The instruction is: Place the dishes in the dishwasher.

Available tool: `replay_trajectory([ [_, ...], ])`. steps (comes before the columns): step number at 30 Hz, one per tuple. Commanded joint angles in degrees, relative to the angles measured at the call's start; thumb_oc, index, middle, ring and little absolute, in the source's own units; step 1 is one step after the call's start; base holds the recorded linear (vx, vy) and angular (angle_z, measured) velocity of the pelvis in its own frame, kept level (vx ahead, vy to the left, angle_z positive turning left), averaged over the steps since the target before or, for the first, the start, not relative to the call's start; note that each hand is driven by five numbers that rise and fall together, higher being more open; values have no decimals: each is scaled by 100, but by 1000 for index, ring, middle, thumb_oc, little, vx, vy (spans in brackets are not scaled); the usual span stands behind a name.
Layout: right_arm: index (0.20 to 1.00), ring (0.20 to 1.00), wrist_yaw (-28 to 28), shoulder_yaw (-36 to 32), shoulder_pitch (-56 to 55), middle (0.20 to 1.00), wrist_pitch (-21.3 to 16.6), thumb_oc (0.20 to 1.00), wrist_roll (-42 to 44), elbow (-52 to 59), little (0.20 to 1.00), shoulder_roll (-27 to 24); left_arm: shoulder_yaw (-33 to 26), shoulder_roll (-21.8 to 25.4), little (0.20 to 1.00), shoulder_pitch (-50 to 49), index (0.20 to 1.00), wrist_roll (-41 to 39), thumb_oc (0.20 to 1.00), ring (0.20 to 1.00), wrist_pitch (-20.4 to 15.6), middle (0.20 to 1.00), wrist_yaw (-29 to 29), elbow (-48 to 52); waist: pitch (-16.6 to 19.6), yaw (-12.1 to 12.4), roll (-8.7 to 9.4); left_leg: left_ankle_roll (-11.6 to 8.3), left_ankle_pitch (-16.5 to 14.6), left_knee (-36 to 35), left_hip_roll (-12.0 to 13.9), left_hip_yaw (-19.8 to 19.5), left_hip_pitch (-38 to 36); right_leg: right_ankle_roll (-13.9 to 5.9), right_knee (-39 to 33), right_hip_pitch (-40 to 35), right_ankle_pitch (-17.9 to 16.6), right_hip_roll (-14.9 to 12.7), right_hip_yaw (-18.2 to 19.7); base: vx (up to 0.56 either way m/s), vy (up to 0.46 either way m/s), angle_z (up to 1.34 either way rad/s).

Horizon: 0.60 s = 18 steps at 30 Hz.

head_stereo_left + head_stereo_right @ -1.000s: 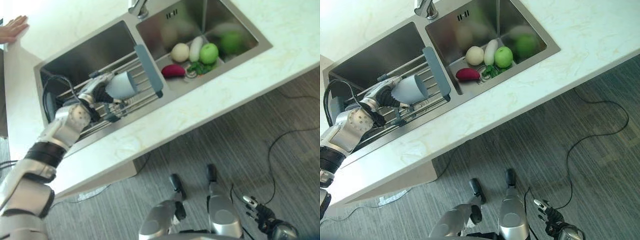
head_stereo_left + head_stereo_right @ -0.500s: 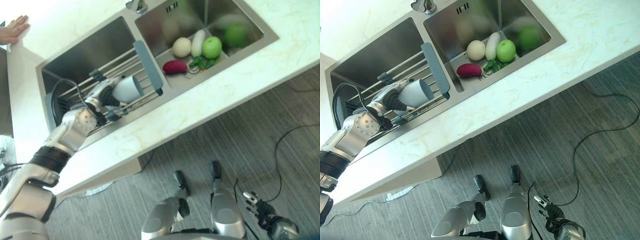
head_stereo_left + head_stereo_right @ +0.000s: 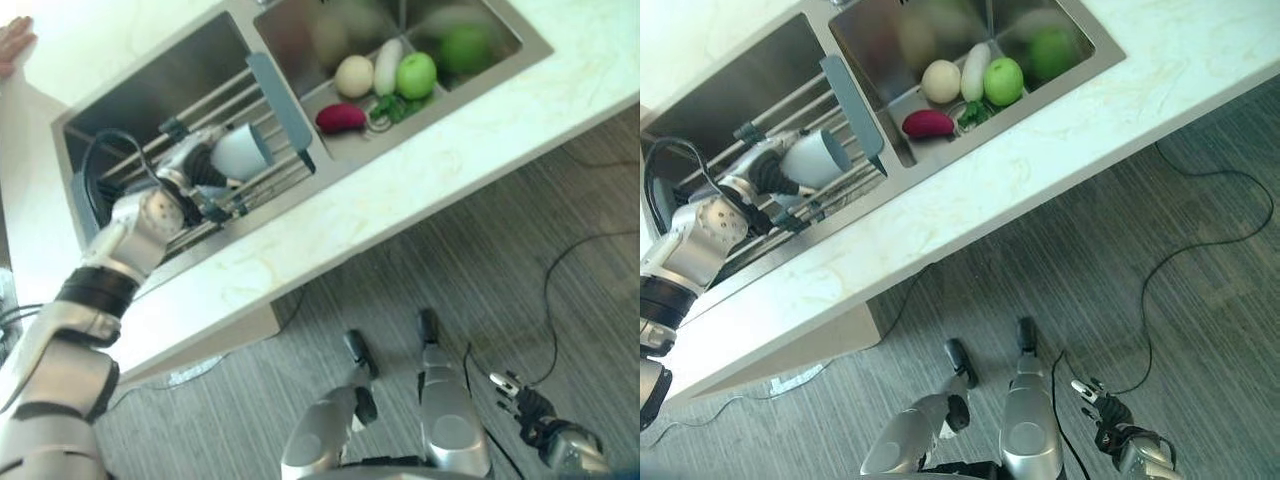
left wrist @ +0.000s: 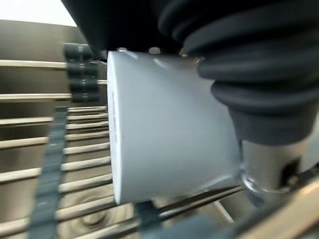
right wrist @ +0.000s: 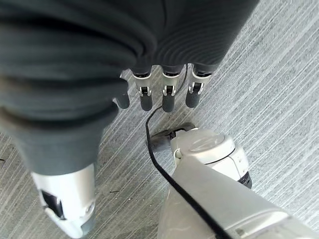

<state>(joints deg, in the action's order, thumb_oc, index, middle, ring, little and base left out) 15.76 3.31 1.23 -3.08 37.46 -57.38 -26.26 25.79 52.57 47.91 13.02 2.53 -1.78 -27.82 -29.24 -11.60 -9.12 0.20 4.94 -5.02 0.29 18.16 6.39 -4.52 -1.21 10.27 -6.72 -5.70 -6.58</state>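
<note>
while our left hand [image 3: 190, 178] is about to grip the cup [image 3: 240, 153] over the rack [image 3: 830, 120], we're mid-pickup.
next we lift it clear toward the dishwasher; right hand [image 5: 159, 94] hangs relaxed, empty.

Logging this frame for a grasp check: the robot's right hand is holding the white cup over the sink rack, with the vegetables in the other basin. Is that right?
Not quite: the left hand is still open around the white cup over the sink rack, as the left eye view shows. The right hand hangs low over the floor, holding nothing. The vegetables are indeed in the other basin.
</note>
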Motion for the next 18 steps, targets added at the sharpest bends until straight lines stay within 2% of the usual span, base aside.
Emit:
replay_trajectory([
  [1, 1000, 1000, 25, 83, -27, 1000, -64, 1000, 382, 178, 1000, -17, 532, -208, 200, -231, 200, 597, 200, 200, 206, 200, -279, -740, -18, -217, 228, -118, -582, 735, 163, -260, 235, -481, 837, 597, 429, -435, 277, -58, -13, 0],
  [4, 1000, 1000, 3, 124, 49, 1000, -125, 1000, 462, 230, 1000, -41, 720, -215, 200, -85, 200, 779, 200, 200, 197, 200, -454, -781, -55, -227, 253, -131, -562, 749, 188, -235, 316, -486, 848, 683, 412, -430, 276, -29, -6, -2],
  [6, 1000, 1000, -13, 128, 82, 1000, -158, 1000, 499, 258, 1000, -54, 844, -195, 200, -21, 200, 893, 200, 200, 64, 200, -561, -759, -55, -227, 258, -132, -549, 754, 196, -227, 377, -485, 856, 748, 400, -425, 274, -16, -2, 0],
  [9, 1000, 1000, -84, 112, 90, 1000, -173, 1000, 554, 333, 1000, -81, 943, -156, 200, -24, 200, 910, 200, 200, 201, 200, -848, -630, -55, -213, 243, -140, -547, 749, 194, -233, 411, -494, 854, 773, 402, -435, 249, 0, 0, 0],
  [11, 1000, 1000, -83, 91, 121, 1000, -190, 1000, 574, 311, 1000, -95, 1029, -155, 200, -16, 200, 1094, 200, 200, 166, 200, -1075, -616, -55, -209, 235, -137, -551, 738, 188, -236, 397, -499, 839, 757, 395, -445, 233, 0, 0, 0],
  [15, 1000, 1000, -88, 98, 143, 1000, -208, 1000, 585, 287, 1000, -104, 1095, -80, 200, -27, 200, 1132, 200, 200, 154, 200, -761, -578, -55, -201, 214, -139, -558, 725, 184, -229, 339, -496, 831, 695, 407, -456, 206, 0, 0, 0],
  [16, 1000, 1000, -94, 107, 125, 1000, -224, 1000, 559, 271, 1000, -84, 1054, -28, 200, -41, 200, 1109, 200, 200, 91, 200, -448, -542, -55, -195, 213, -145, -565, 713, 184, -221, 272, -495, 819, 621, 422, -465, 188, 0, 0, 0],
  [18, 1000, 1000, -93, 102, 109, 1000, -248, 1000, 525, 227, 1000, -57, 979, -1, 200, -43, 200, 1121, 200, 200, 5, 200, -238, -572, -23, -181, 212, -145, -570, 693, 178, -223, 213, -490, 807, 558, 434, -469, 171, 0, 0, 0],
])
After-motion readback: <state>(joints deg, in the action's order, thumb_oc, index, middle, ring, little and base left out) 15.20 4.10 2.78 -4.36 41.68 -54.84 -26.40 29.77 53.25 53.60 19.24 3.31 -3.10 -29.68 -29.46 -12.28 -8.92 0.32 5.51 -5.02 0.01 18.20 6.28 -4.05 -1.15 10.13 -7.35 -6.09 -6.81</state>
